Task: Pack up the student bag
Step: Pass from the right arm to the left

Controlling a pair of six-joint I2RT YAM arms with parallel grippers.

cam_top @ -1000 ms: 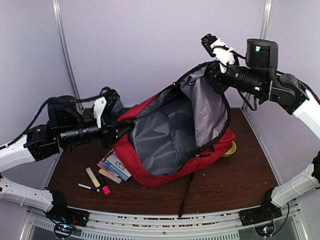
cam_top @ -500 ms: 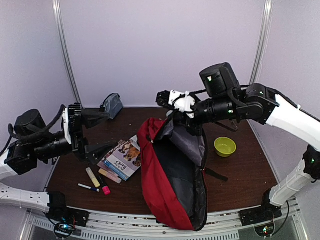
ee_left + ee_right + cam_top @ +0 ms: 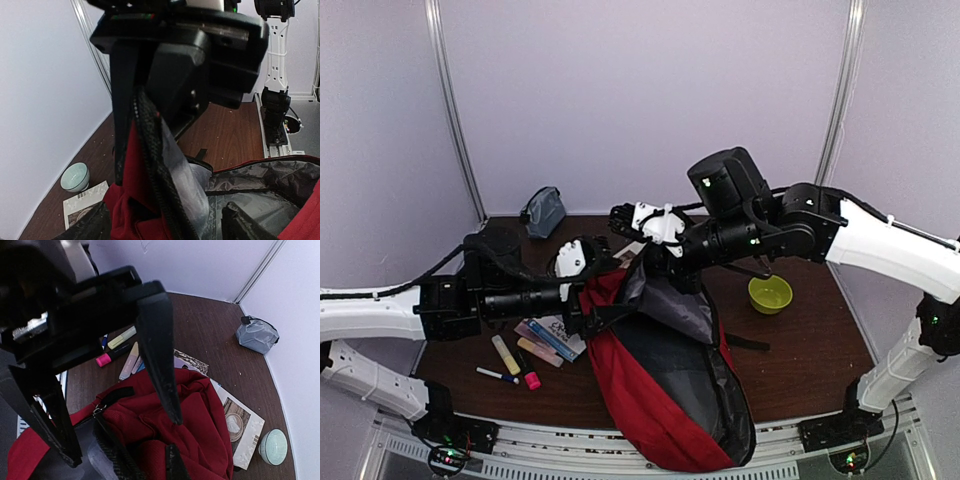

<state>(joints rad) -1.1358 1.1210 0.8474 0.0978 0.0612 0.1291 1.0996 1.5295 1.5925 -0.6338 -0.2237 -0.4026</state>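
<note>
The right gripper [image 3: 655, 252] is closed tight on the black zipper edge of the student bag [image 3: 655, 425], a large red fabric backpack with grey lining, and holds that edge raised. The left gripper [image 3: 608, 290] has its jaws spread wide around the same raised edge and grips nothing. The bag is held up over the front of the dark brown wooden table [image 3: 800, 350]. I judge the step is opening the mouth. Next, the left jaws should close on the rim and pull it apart, so the illustrated paperback book [image 3: 552, 335] beside the bag can go in.
</note>
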